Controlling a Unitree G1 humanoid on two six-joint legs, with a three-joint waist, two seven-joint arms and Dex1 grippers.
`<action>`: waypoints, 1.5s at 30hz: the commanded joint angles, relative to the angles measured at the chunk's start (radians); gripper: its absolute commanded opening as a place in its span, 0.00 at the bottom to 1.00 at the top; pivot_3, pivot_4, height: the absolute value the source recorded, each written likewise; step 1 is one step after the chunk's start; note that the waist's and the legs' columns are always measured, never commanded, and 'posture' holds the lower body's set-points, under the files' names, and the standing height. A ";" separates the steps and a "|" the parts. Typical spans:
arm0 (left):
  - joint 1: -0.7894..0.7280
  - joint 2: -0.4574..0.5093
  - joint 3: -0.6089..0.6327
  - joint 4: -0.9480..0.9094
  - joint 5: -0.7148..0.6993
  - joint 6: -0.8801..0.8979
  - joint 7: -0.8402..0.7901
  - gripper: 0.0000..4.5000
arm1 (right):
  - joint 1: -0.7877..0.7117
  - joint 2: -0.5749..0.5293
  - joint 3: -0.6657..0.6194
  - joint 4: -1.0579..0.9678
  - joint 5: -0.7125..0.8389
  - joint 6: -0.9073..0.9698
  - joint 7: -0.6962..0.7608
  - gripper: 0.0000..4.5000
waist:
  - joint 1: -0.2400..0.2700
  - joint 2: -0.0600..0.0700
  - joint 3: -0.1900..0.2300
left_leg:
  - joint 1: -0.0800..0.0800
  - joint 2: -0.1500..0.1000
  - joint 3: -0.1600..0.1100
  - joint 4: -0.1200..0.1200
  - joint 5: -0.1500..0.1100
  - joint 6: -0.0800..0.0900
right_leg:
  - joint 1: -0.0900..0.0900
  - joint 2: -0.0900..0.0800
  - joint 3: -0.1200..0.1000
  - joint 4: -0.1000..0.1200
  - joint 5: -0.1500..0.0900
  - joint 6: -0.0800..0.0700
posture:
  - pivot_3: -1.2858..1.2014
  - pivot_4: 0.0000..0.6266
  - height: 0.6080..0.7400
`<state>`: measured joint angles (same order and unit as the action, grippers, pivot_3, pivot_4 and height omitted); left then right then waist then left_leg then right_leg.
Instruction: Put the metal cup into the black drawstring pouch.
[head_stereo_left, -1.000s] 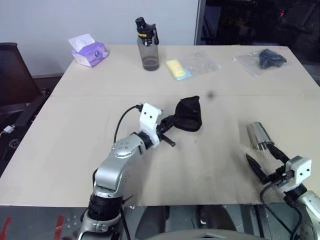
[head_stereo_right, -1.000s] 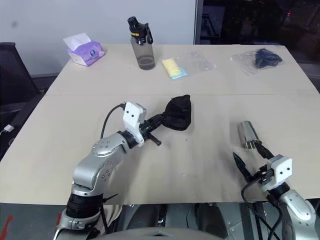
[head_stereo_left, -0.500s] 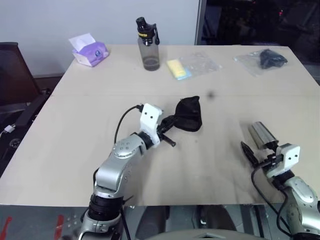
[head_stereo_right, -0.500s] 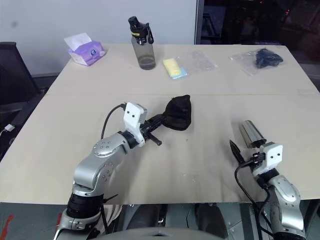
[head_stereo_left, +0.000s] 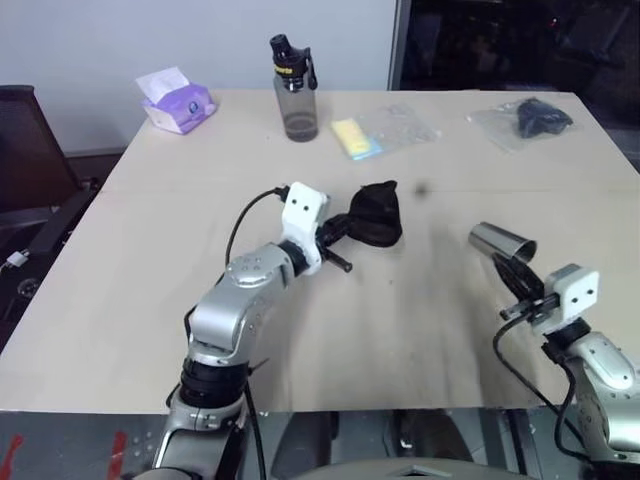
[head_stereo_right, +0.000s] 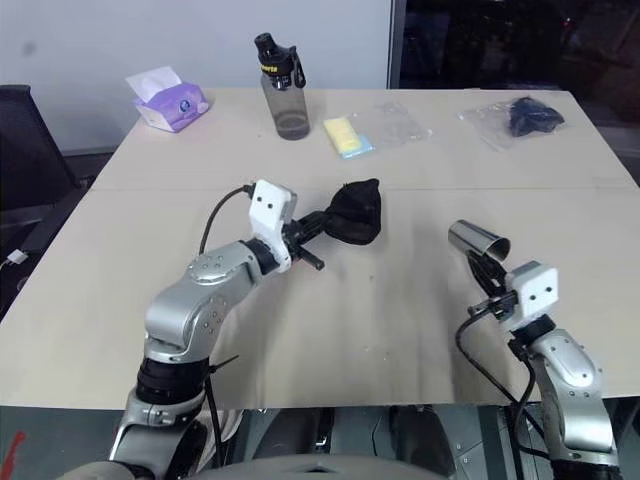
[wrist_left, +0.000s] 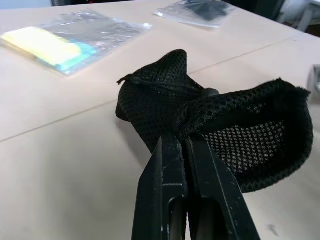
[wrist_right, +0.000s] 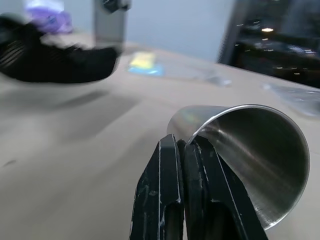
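Cup and pouch are both held up off the table now, one in each arm. The right gripper is pinched shut on the rim of the metal cup, near the right edge of the table. One finger is inside the cup and one is outside. The cup lies tipped on its side, and its long way runs from the right gripper toward the middle of the table.

The left gripper is pinched shut on the edge of the black drawstring pouch, near the middle of the table. The pouch hangs from the fingers with its mouth gaping open on the side toward the cup.

The pouch lies to the left of the cup and a bit farther from the robot, with bare table between them. I think the cup needs to go left toward the open mouth, bottom end first, since the gripper holds the rim.
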<state>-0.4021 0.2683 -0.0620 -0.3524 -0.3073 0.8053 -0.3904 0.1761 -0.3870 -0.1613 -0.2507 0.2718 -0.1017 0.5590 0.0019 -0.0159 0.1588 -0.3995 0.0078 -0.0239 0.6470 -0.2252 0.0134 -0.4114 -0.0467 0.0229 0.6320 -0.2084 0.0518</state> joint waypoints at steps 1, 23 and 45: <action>-0.045 -0.007 -0.006 0.014 -0.002 0.001 0.006 0.00 | -0.053 -0.045 0.033 -0.054 -0.058 -0.060 0.030 0.01 | -0.001 0.000 0.000 | 0.000 0.000 0.000 0.000 0.000 0.000 | 0.000 0.000 0.000 0.000 0.000 0.000 | 0.52 0.24 1.00; -0.093 -0.062 0.025 -0.011 -0.090 0.147 0.028 0.00 | -0.346 -0.176 0.349 -0.036 -0.413 -0.147 0.113 0.01 | -0.013 -0.003 0.002 | 0.000 -0.001 -0.001 0.001 0.000 0.000 | 0.000 -0.001 -0.001 0.001 0.000 0.000 | 0.52 0.24 1.00; -0.096 -0.119 0.052 -0.101 -0.281 0.237 0.020 0.00 | -0.495 -0.076 0.500 0.028 -0.406 0.089 0.090 0.01 | -0.016 -0.004 0.003 | 0.000 -0.002 -0.002 0.001 0.000 0.000 | 0.000 -0.001 -0.001 0.002 0.000 0.000 | 0.52 0.24 1.00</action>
<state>-0.4727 0.1599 -0.0155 -0.4211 -0.5537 1.0444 -0.3648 -0.3017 -0.4593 0.3116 -0.2235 -0.0808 0.0744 0.6379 -0.0140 -0.0201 0.1617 -0.3992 0.0065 -0.0257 0.6478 -0.2251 0.0133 -0.4116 -0.0472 0.0217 0.6338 -0.2082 0.0518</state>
